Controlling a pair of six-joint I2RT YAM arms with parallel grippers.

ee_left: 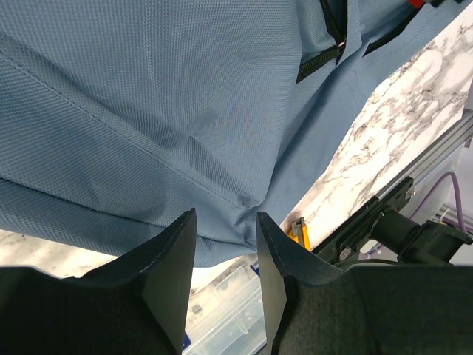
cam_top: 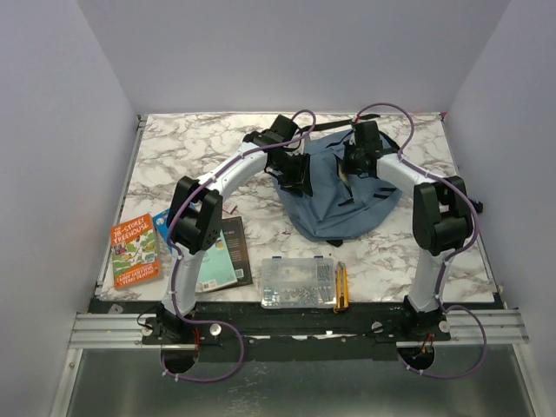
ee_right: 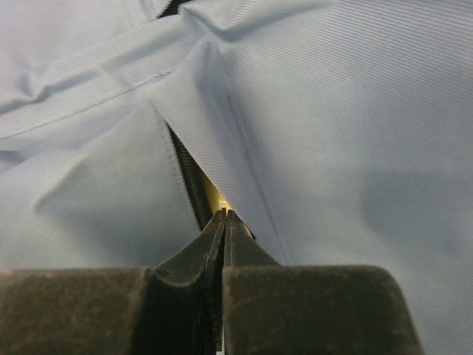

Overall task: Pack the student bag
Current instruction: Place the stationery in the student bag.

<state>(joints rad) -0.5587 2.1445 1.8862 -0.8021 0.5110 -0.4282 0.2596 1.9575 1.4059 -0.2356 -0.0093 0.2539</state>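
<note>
Two grippers meet at the backpack, which lies slumped on the marble table between them, its blue-grey fabric filling both wrist views. The left gripper is at the backpack's left side with its jaws partly apart; the lower fold of the fabric sits right at the fingertips, and whether they touch it cannot be told. Beyond that gripper, up and to its right, a black strap crosses the fabric. The right gripper is down on the backpack's right side with its jaws pressed together, the tips at the near end of a dark slit in the fabric where a small yellowish spot shows; whether anything is pinched between them cannot be told. Behind the left gripper, toward the arm bases, lie a clear plastic box and, just beside it, a yellow knife. Further to that gripper's left lie a dark book and an orange book.
</note>
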